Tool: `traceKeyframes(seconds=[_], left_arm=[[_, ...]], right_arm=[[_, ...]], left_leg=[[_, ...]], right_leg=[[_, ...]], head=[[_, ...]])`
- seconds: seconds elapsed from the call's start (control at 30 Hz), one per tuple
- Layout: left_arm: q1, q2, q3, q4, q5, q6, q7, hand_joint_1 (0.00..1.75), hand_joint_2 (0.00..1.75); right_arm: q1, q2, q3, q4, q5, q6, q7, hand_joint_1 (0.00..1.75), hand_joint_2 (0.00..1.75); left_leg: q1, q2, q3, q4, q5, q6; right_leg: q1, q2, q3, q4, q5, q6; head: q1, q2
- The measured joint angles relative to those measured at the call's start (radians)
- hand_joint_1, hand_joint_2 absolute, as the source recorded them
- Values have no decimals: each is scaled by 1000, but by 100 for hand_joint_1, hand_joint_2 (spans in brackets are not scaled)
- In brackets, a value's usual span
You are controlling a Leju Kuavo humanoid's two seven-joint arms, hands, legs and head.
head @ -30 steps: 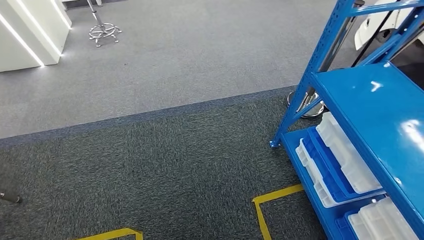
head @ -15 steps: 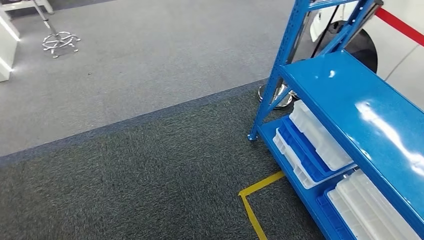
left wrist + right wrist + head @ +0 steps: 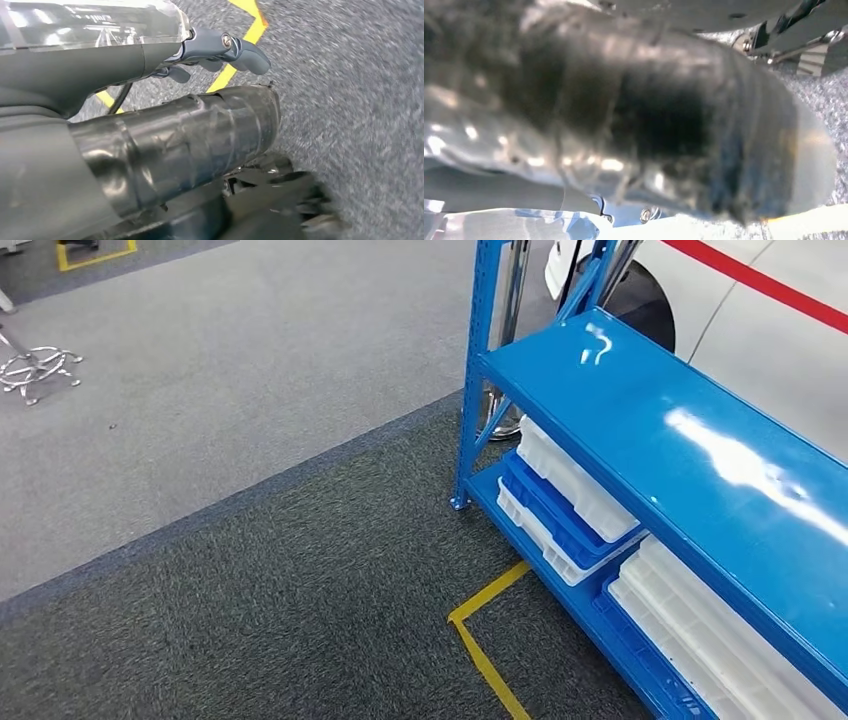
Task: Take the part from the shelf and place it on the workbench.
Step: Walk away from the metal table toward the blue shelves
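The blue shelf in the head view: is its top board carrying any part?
No, the blue shelf's glossy top board is bare; white trays sit on the level below.

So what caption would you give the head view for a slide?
Looking down at a blue shelf with stacked white and blue trays underneath, beside yellow floor tape on dark carpet.

The shelf is a blue metal rack with perforated uprights. Its glossy upper board is bare and catches the ceiling light, running off at a slant across the dark carpet. On its bottom board lies a stack of shallow white and blue trays at the far end, with another white tray just beside it on the nearer side. The left hand hangs low over the same carpet by a yellow tape line and touches no part of the shelf; how near it stands cannot be told.
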Motion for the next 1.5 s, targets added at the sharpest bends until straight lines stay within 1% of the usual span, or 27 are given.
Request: traceKeyframes(seconds=[0.03, 0.07, 0.13, 0.2, 0.27, 0.33, 0.37, 0.4, 0.5, 0.53, 0.57, 0.6, 0.67, 0.73, 0.77, 0.83, 0.9, 1.0, 1.07, 1.1, 1.13, 1.2, 1.23, 1.3, 1.37, 1.43, 1.5], left_arm=[[2, 0, 0, 0, 0, 0, 0, 0, 0], [3, 0, 0, 0, 0, 0, 0, 0, 0], [4, 0, 0, 0, 0, 0, 0, 0, 0], [5, 1, 0, 0, 0, 0, 0, 0, 0], [4, 2, 0, 0, 0, 0, -1, 0, 0], [0, 1, 1, 0, 0, 0, -1, 0, 0], [-2, 0, 1, 0, 0, -1, -1, 0, 0], [-1, -1, 1, 0, -1, -1, -1, 0, 0], [3, -2, 1, 0, -2, -1, 0, 0, 0], [5, -2, 1, 0, -3, -1, 1, 0, 0], [6, -2, 1, 0, -3, -1, 2, 0, 0], [6, -2, 1, 0, -3, -1, 2, 0, 0], [4, -3, 1, 0, -3, -1, 2, 0, 0], [3, -3, 1, 0, -4, -2, 2, 0, 0], [2, -3, 1, 0, -4, -2, 2, 0, 0], [-2, -3, 1, 0, -4, -2, 2, 0, 0], [-5, -3, 1, 0, -4, -2, 1, 0, 0], [-3, -3, 1, 0, -5, -2, -1, 0, 0], [1, -3, 1, 0, -5, -2, 0, 0, 0], [2, -3, 1, 0, -5, -2, 0, 0, 0], [3, -3, 1, 0, -4, -2, 0, 0, 0], [4, -2, 1, 0, -4, -2, 0, 0, 0], [4, -2, 1, 0, -4, -2, 0, 0, 0], [2, -2, 1, 0, -4, -2, 0, 0, 0], [-1, -2, 1, 0, -5, -2, 0, 0, 0], [-2, -2, 1, 0, -5, -2, 0, 0, 0], [0, -3, 1, 0, -6, -2, 0, 0, 0]], right_arm=[[0, 0, 0, 0, 0, 0, -1, 0, 0], [0, 0, 0, 0, 1, 0, -1, 0, 0], [1, 0, 0, 0, 2, 0, -1, 0, 0], [0, 1, 0, 0, 3, 0, -1, 0, 0], [-1, 3, 0, 1, 3, 2, -1, 0, 0], [1, 3, 0, 1, 4, 3, 0, 0, 0], [3, 3, 0, 1, 4, 3, 1, 0, 0], [3, 3, 0, 2, 4, 3, 2, 0, 0], [1, 2, 0, 2, 5, 3, 5, 0, 0], [0, 2, 0, 2, 5, 3, 5, 0, 0], [0, 2, 0, 2, 6, 4, 5, 0, 0], [1, 2, 0, 2, 6, 5, 5, 0, 0], [3, 1, 0, 2, 7, 6, 5, 0, 0], [1, 0, 0, 2, 8, 8, 5, 0, 0], [1, 0, 0, 2, 8, 10, 5, 0, 0], [1, 0, 0, 2, 8, 12, 5, 0, 0], [3, 0, 0, 2, 9, 13, 5, 0, 0], [0, 0, 0, 2, 9, 13, 5, 0, 0], [0, 0, 0, 2, 10, 13, 5, 0, 0], [1, 0, 0, 2, 10, 14, 5, 0, 0], [1, 0, 0, 2, 11, 14, 5, 0, 0], [1, 0, 0, 2, 11, 14, 5, 0, 0], [0, 0, 0, 2, 11, 14, 5, 0, 0], [-1, 1, 0, 2, 11, 14, 5, 0, 0], [2, 0, 0, 2, 11, 15, 5, 0, 0], [4, 0, 0, 2, 12, 17, 5, 0, 0], [2, 0, 0, 2, 12, 18, 6, 0, 0]], left_leg=[[0, -4, -25, 51, -13, 0], [0, -6, -37, 69, -6, 1], [0, -17, -8, -13, 64, 10], [0, -65, 44, -148, 130, 23], [-3, -96, 66, -208, 146, 30], [-4, -80, 70, -217, 149, 34], [-1, -68, 74, -225, 154, 39], [2, -54, 77, -234, 161, 44], [3, -9, 78, -244, 168, 53], [2, 8, 77, -242, 166, 53], [1, 23, 77, -241, 164, 53], [1, 37, 78, -239, 161, 52], [1, 60, 82, -234, 153, 46], [-4, 78, 86, -226, 143, 35], [-7, 85, 87, -224, 139, 28], [-8, 100, 95, -224, 134, 18], [-4, 82, 94, -207, 116, 6], [1, 13, 29, -64, 27, -4], [2, -1, -20, 37, -4, -4], [2, -5, -25, 43, 10, -2], [2, -10, -12, 9, 42, 1], [2, -40, 40, -114, 114, 10], [1, -58, 61, -166, 133, 14], [-1, -75, 74, -204, 134, 18], [-1, -61, 75, -210, 140, 26], [2, -38, 76, -218, 149, 40], [1, -12, 74, -222, 153, 50]], right_leg=[[1, 14, 0, 1, 0, -1], [2, 28, 0, 1, 0, -1], [3, 57, 4, 2, 0, -1], [4, 83, 4, 4, 1, 2], [1, 105, -2, 5, 4, 13], [-2, 126, -7, 1, 9, 29], [-1, 120, -10, 4, 6, 35], [1, 99, -20, 22, -9, 40], [0, 14, -98, 186, -101, 50], [-2, 4, -124, 240, -120, 55], [-4, -2, -136, 267, -122, 58], [-6, -7, -128, 256, -105, 61], [-8, -35, -60, 134, -42, 62], [-4, -73, -3, 27, -6, 52], [-1, -82, 6, 7, -5, 45], [2, -65, 4, 5, -6, 32], [-2, -45, 4, 0, -2, 21], [-4, -14, 1, -3, 4, 9], [-1, 12, -3, 0, 5, 6], [-1, 26, -3, 2, 5, 6], [-1, 42, -3, 3, 5, 6], [-1, 68, -2, 6, 5, 8], [0, 79, -4, 9, 6, 12], [-2, 97, -10, 10, 10, 24], [-3, 108, -16, 9, 15, 37], [-1, 71, -31, 39, -7, 47], [-1, 17, -78, 142, -70, 54]], head=[[0, 0], [0, 0], [0, 0], [1, 0], [0, 0], [0, 0], [1, 0], [2, 0], [8, 0], [8, 0], [8, 0], [8, 0], [8, 0], [7, 0], [7, 0], [6, 0], [6, 0], [5, 0], [5, 0], [5, 0], [5, 0], [5, 0], [5, 0], [5, 0], [5, 0], [7, 0], [9, 0]])
